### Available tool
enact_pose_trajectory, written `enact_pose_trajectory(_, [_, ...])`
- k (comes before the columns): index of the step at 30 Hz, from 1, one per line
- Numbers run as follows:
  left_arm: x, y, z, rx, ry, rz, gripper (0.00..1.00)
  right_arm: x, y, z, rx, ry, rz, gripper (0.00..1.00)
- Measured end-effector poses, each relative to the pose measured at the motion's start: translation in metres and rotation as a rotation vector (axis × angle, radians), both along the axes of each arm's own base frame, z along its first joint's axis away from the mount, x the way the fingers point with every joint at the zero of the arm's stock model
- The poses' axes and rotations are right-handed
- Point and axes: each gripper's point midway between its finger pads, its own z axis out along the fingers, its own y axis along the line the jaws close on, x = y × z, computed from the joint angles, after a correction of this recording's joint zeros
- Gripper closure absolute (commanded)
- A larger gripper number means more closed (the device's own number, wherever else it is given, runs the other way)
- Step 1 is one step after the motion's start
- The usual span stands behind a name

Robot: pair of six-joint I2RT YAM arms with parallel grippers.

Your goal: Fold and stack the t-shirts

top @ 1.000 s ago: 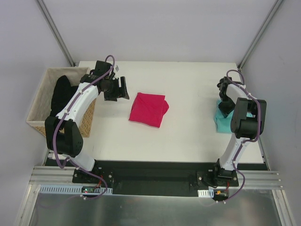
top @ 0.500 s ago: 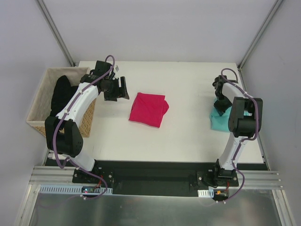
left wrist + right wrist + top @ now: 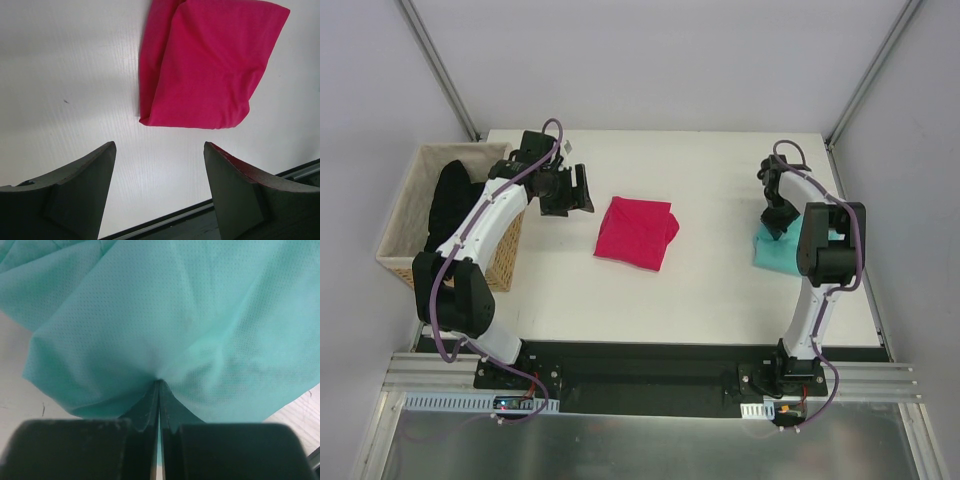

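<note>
A folded magenta-pink t-shirt [image 3: 637,232] lies mid-table, and the left wrist view shows it [image 3: 205,65] ahead of the fingers. My left gripper [image 3: 582,190] hovers open just left of it, nothing between its fingers [image 3: 82,195]. The teal t-shirt [image 3: 775,252] is bunched at the table's right side. My right gripper [image 3: 778,222] is shut on its cloth [image 3: 165,315], the fabric pinched and puckered at the fingertips [image 3: 159,382]. Part of the teal shirt is hidden under the right arm.
A wicker basket [image 3: 402,225] holding a black garment [image 3: 448,205] stands off the table's left edge, beside the left arm. The table's right edge [image 3: 855,240] runs close behind the teal shirt. The near edge shows as a dark strip [image 3: 200,217].
The right gripper has dragged the teal t-shirt leftward and slightly toward the back of the table. The left arm and the pink shirt have stayed put.
</note>
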Motion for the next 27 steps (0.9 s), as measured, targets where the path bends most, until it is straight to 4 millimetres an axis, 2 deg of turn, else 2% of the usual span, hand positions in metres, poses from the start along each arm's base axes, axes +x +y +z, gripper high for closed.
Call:
enact_pose_trajectory(13, [-0.005,0.001,0.000,0.000,0.000,0.001,0.29,0.004,0.025,0.000,0.022,0.001,0.072,0.99])
enact_pose_trajectory(27, [-0.006,0.002,0.000,0.001,0.001,0.001,0.29,0.013,0.077,-0.002,0.047,0.009,0.191,0.99])
